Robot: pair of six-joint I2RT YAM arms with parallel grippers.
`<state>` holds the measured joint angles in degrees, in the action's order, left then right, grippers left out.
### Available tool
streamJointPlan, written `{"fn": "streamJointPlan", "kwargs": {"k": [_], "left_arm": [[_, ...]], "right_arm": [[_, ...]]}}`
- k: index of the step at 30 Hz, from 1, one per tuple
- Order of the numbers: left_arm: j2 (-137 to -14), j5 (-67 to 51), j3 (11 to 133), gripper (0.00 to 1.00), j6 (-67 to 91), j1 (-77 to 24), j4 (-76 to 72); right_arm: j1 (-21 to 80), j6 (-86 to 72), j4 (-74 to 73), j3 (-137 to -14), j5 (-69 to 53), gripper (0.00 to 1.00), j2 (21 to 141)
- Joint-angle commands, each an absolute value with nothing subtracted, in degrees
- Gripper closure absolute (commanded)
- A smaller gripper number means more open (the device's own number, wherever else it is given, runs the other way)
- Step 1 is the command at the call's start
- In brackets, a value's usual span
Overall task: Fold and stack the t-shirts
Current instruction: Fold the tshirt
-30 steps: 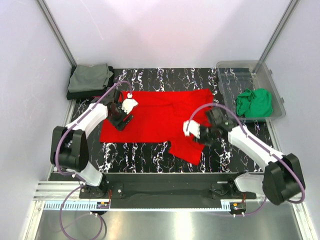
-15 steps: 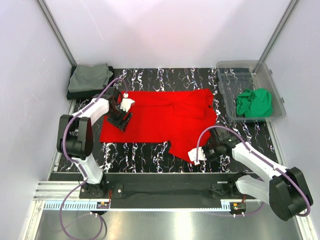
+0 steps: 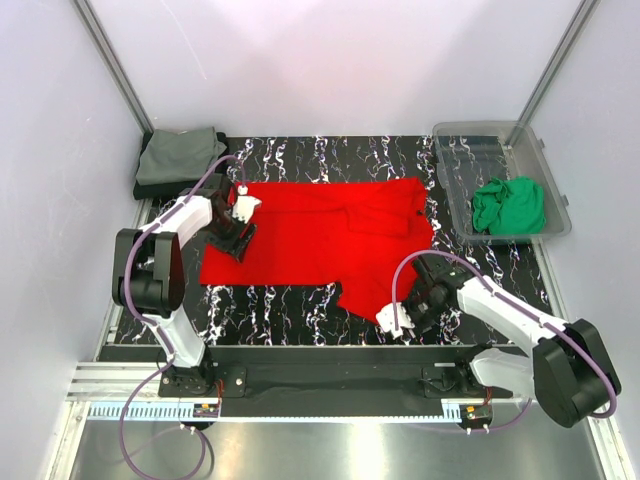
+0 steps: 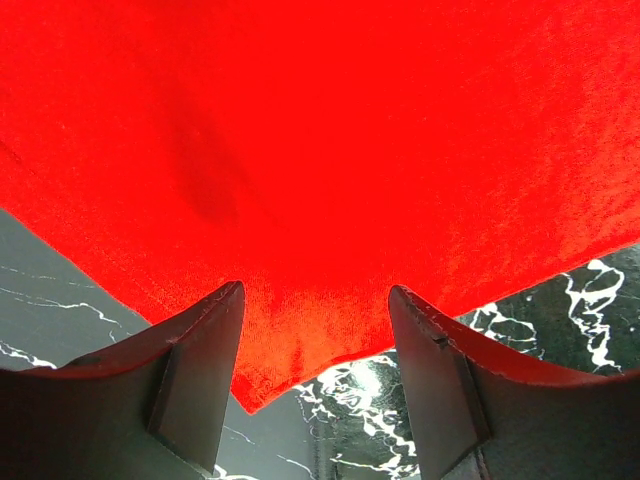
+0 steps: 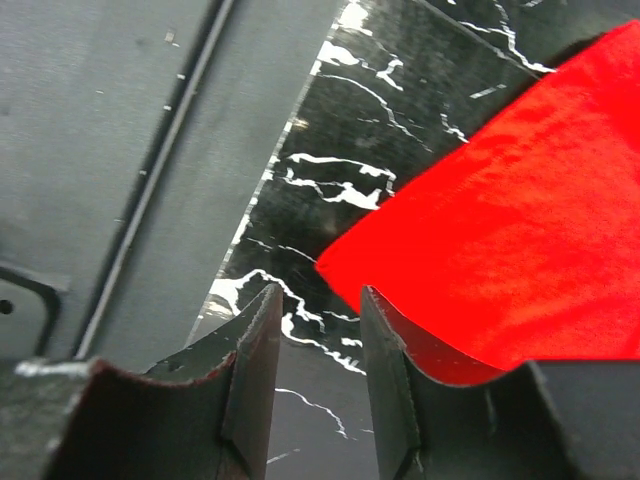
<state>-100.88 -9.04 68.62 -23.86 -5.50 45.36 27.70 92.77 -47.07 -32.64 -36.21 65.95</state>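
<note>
The red t-shirt (image 3: 320,235) lies spread flat across the black marble table (image 3: 300,300). My left gripper (image 3: 238,240) hovers low over its left part, jaws open. In the left wrist view the red t-shirt (image 4: 330,150) fills the picture, and one corner of it lies between the fingers (image 4: 200,370) of the left gripper (image 4: 315,295), unpinched. My right gripper (image 3: 408,318) is open at the shirt's near corner. In the right wrist view the right gripper (image 5: 320,292) has only bare table between its jaws, with the red t-shirt's corner (image 5: 480,230) just beyond its right finger.
A green t-shirt (image 3: 510,205) lies bunched in a clear bin (image 3: 455,140) at the back right. A folded grey-olive t-shirt (image 3: 180,155) rests on a dark one (image 3: 160,190) at the back left. The table's grey metal front rail (image 5: 100,150) runs close to the right gripper.
The right gripper has come off the shirt's right part and moved toward the near edge, down to the shirt's near corner. The left gripper has shifted slightly left and narrowed a little.
</note>
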Motion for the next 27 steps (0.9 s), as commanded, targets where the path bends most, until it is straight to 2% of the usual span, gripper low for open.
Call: {"fn": "streamJointPlan", "kwargs": {"k": [1,11,17,21,22,23,25,27], "left_arm": [[-101.60,-8.79,70.66,0.36,-23.20,-4.92,44.56],[-101.43,-7.65,70.31,0.37,-24.26,-2.99,44.30],[-101.43,-6.86,70.05,0.37,-24.87,-2.55,44.21],[-101.16,-5.28,69.61,0.37,-26.80,-2.37,44.03],[-100.73,-5.01,68.91,0.37,-28.63,-2.29,43.95],[-100.37,-4.31,68.56,0.37,-29.87,-2.11,43.95],[-98.98,-4.30,66.98,0.37,-33.81,-1.06,44.03],[-97.92,-5.36,65.92,0.36,-36.38,0.00,44.38]], "right_arm": [[28.56,94.49,-49.31,-34.19,-38.76,0.55,66.53],[29.88,93.60,-45.27,-33.66,-39.46,0.52,70.31],[30.50,92.37,-43.51,-33.93,-38.67,0.59,72.24],[31.11,90.10,-41.05,-33.75,-36.57,0.68,73.21],[31.20,89.65,-41.04,-34.01,-36.13,0.81,73.39],[31.38,89.04,-41.13,-34.80,-35.69,0.89,73.65],[31.46,87.63,-41.48,-35.15,-33.93,0.97,73.22],[31.38,86.84,-41.40,-35.42,-31.66,0.99,71.55]]}}
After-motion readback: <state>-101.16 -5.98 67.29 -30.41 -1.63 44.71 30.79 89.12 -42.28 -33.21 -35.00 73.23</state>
